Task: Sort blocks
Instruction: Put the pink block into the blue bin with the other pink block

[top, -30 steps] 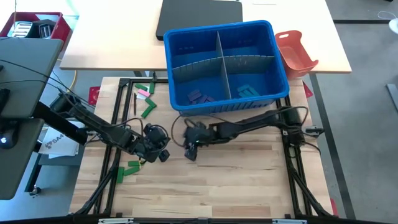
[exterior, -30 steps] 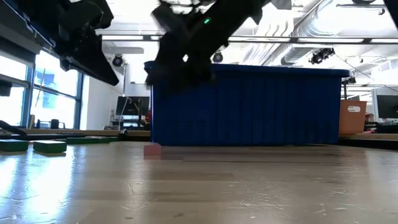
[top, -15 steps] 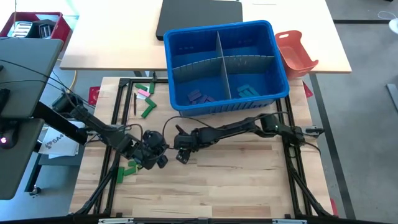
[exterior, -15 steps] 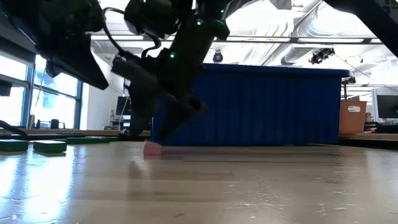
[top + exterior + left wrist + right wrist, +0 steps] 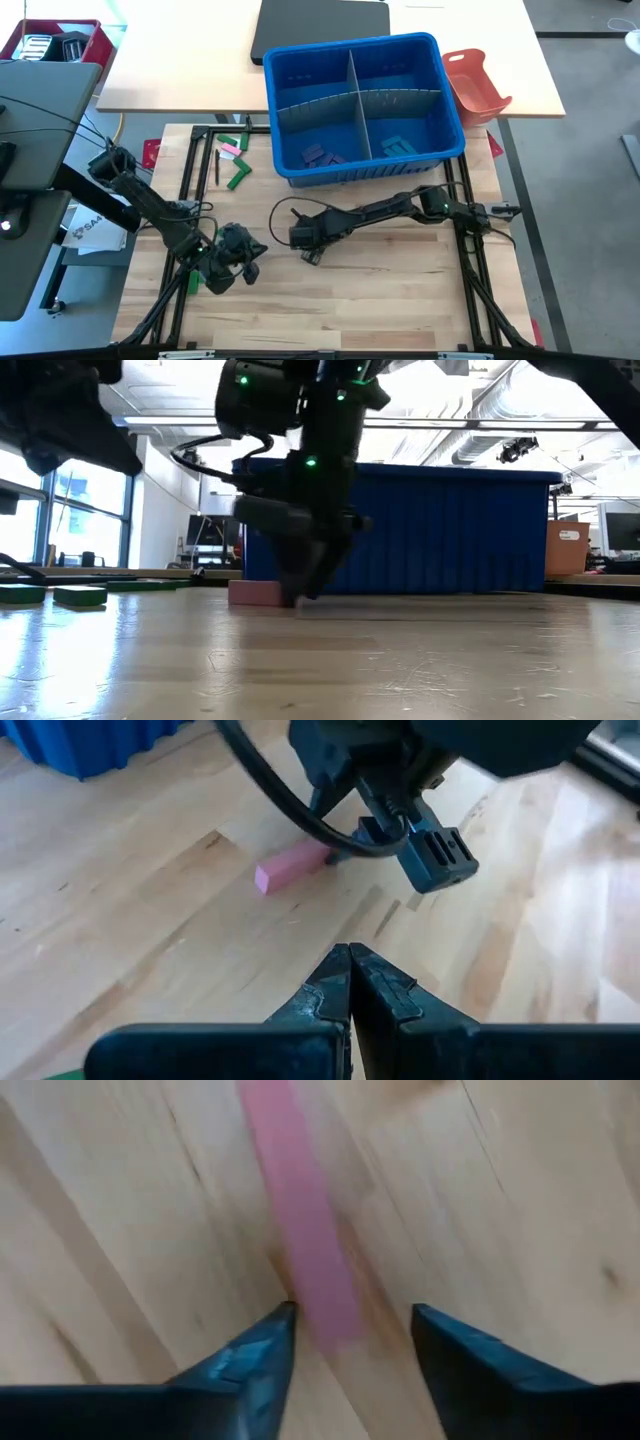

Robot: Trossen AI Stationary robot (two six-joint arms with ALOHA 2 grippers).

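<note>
A pink block (image 5: 295,1210) lies flat on the wooden table; it also shows in the left wrist view (image 5: 290,868) and the low view (image 5: 255,592). My right gripper (image 5: 352,1320) (image 5: 308,252) stands open over one end of it, pointing down, one finger on each long side. My left gripper (image 5: 350,965) (image 5: 255,252) hovers shut to the left of it, holding nothing. Green blocks (image 5: 80,595) lie at the table's left, one (image 5: 193,280) half hidden under my left arm. More green and pink blocks (image 5: 234,160) lie by the blue bin. My right gripper has one fingertip (image 5: 280,1320) against a long side of the pink block near its end (image 5: 310,1305); the other finger (image 5: 425,1325) stands clear of it. The fingers come from above, pointing down, across the block. The block rests flat on the table.
A blue bin (image 5: 440,100) with a grey cross divider stands at the far edge, holding purple blocks (image 5: 322,155) and blue blocks (image 5: 398,146). An orange-red tray (image 5: 475,82) sits to its right. Bare wood lies along the near edge.
My right gripper has sunk to the table and tipped from slanting to pointing nearly straight down over the pink block, which has turned about on the table. My left gripper has swung toward the table's near left, staying shut.
</note>
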